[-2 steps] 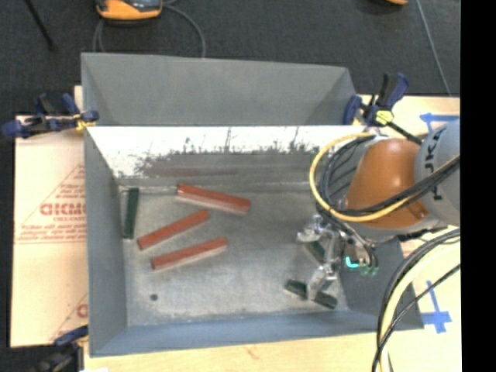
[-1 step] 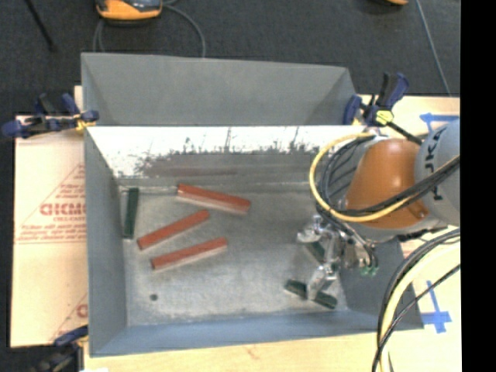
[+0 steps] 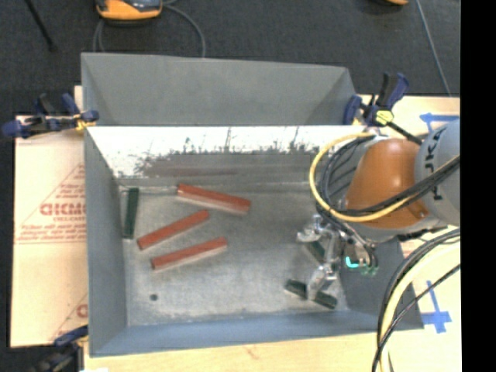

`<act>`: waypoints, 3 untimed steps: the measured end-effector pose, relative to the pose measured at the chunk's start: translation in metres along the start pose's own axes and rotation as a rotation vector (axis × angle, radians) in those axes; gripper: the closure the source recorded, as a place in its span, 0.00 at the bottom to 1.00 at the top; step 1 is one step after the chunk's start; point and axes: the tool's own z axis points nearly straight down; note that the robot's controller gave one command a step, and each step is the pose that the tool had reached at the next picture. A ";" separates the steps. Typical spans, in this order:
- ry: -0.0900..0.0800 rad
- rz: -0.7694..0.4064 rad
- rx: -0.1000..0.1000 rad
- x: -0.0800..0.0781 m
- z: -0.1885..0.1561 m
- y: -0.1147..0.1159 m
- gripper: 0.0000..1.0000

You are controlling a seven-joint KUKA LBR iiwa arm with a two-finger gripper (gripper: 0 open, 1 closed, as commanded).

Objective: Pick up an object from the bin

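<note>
- The thing nearest the hand is a small dark green piece lying flat on the bin floor by the near right corner. The hand's lower finger partly covers it, so we cannot tell its full shape, nor whether the finger touches it.
- The hand hangs low over that corner with its fingers apart, and we see nothing clamped between them. We judge this spread is there to straddle a thing before closing.
- The orange cover and the looped cables on the wrist lean in over the right wall, since the arm enters from that side.
- Well apart, on the left half of the floor, lie three reddish-brown bars, loosely fanned and flat.
- A dark green bar lies along the foot of the left wall of the bin. We judge it would be awkward to straddle there.
</note>
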 end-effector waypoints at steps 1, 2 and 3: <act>0.001 -0.001 0.000 0.000 0.000 0.000 1.00; 0.000 -0.001 0.000 0.000 0.000 0.000 0.00; 0.001 -0.002 0.000 0.000 0.000 0.000 1.00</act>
